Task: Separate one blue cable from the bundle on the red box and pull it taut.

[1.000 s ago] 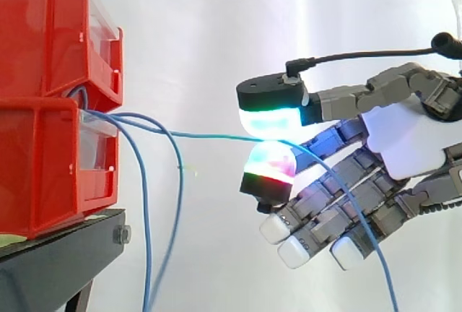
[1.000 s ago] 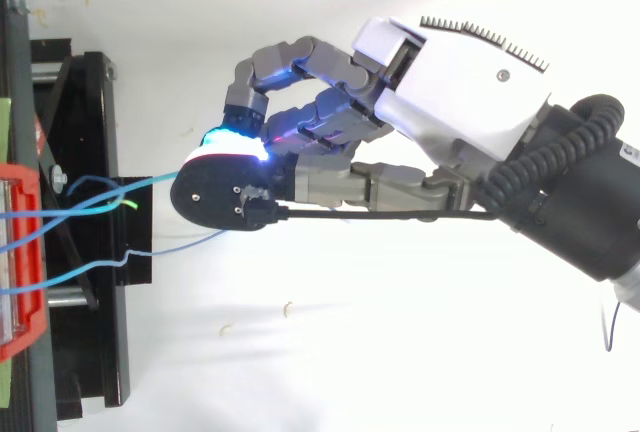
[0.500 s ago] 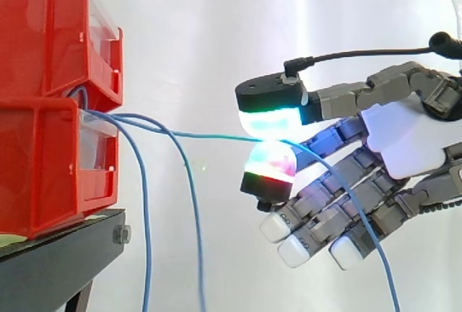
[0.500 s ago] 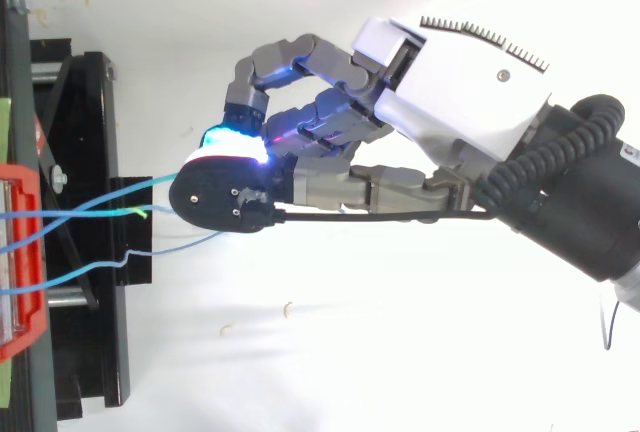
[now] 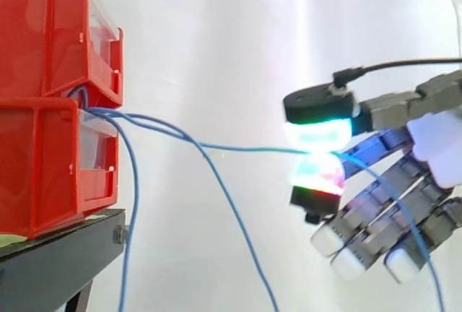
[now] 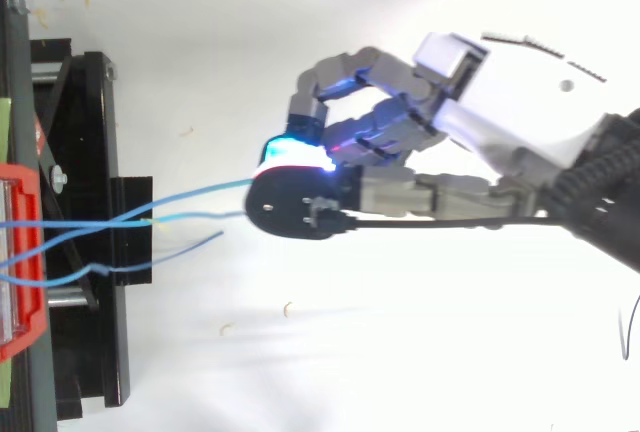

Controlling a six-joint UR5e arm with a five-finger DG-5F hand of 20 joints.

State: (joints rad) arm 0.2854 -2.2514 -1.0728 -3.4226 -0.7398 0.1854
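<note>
- Where is the blue cable [image 5: 245,148]?
- It is being pinched by the hand [image 6: 520,112] between its fingertips [image 5: 317,133], well away from the red box [image 5: 43,167].
- How should it be pulled?
- Slowly, straight away from the box, while being squeezed tightly.

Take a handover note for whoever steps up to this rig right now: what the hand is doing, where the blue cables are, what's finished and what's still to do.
Hand: shut on one blue cable, pinched between two glowing fingertips, out to the side of the red bins.
Cables: the pinched one runs almost level from the bins' front to the pinch, and its loose end droops past the fingers. Two other blue cables hang down from the same spot.
Done: one cable is separated from the rest.
Left: it shows a slight bend near the bins, so it probably needs a little more pull.
</note>
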